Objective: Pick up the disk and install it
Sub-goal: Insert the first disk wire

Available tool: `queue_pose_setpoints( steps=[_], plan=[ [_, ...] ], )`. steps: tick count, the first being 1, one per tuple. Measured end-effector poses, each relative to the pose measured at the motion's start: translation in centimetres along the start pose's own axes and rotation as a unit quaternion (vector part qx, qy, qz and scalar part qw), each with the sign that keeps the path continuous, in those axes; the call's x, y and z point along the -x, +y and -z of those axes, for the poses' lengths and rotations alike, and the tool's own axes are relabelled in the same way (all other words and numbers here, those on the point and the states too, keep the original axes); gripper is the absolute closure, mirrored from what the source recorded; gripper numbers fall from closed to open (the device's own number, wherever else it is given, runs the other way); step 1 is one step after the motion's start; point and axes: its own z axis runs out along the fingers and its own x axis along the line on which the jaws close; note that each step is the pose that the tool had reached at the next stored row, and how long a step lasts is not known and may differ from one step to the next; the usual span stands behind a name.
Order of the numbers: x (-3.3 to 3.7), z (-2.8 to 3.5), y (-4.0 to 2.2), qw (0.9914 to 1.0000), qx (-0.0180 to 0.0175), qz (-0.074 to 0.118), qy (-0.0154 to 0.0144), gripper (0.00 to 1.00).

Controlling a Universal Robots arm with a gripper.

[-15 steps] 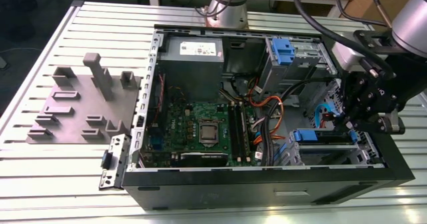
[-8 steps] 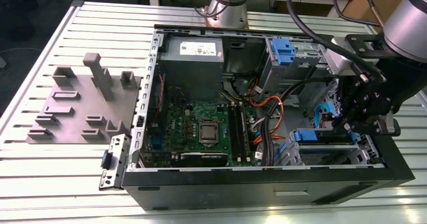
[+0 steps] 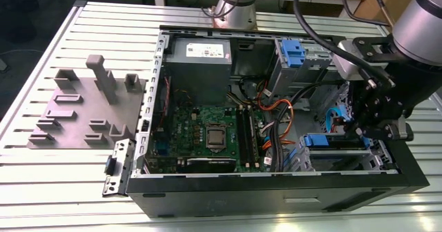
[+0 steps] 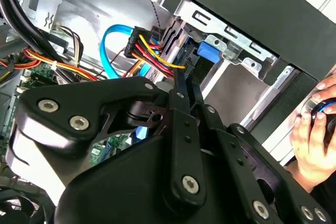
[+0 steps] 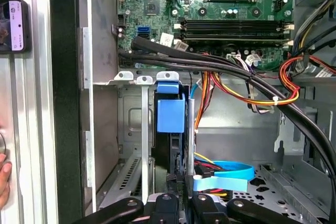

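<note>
Arm (image 3: 421,19): reaches down into the open computer case (image 3: 276,193), at the exterior view's right.
Gripper (image 4: 185,85): aimed at the drive cage (image 5: 137,78); the jaws are nearly closed.
Disk (image 5: 170,113): edge-on in that cage, blue carrier end showing.

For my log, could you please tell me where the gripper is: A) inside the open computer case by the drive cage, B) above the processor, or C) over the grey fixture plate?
A: in the exterior view the gripper hangs inside the computer case, close beside the drive cage.
</note>
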Motion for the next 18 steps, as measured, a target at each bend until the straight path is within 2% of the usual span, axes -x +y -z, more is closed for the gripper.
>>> queue_pose_setpoints(
  steps=[11, 18],
  plan=[
    [-0.04, -0.24, 0.02, 1.0, -0.0006, 0.001, -0.0001, 0.84],
    [-0.04, -0.42, 0.04, 1.0, -0.0007, 0.001, -0.0012, 0.84]
  ],
)
